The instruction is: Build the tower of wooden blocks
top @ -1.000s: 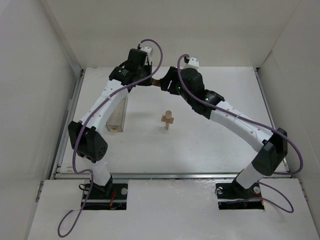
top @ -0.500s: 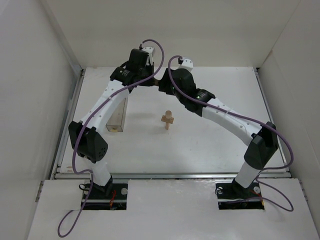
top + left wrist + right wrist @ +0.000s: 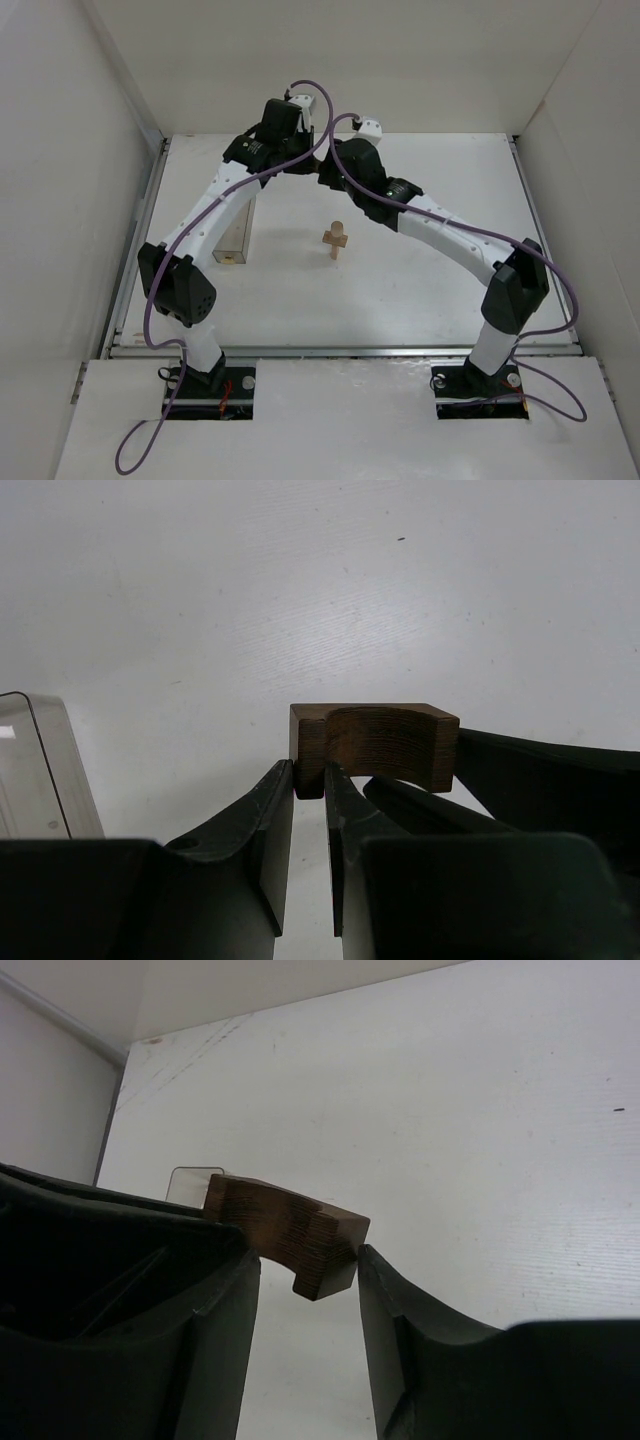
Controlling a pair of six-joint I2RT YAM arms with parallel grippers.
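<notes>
The dark brown arch block (image 3: 385, 742) hangs in the air between both grippers at the back middle of the table. My left gripper (image 3: 310, 775) is shut on one leg of it. My right gripper (image 3: 308, 1260) is open astride the other leg (image 3: 325, 1255); its right finger (image 3: 400, 1300) touches the block's corner, and the left finger stands apart. In the top view the two grippers meet at the block (image 3: 316, 169). The pale tan post and crosspiece (image 3: 336, 240) stand upright on the table nearer the arms, apart from both grippers.
A clear rectangular plastic box (image 3: 235, 228) stands left of the tan post, under the left arm; it also shows in the left wrist view (image 3: 40, 770). White walls enclose the table (image 3: 420, 290) on three sides.
My right arm has swung its elbow forward and its gripper has slid left onto the arch block held by the left gripper. The left gripper has hardly moved.
</notes>
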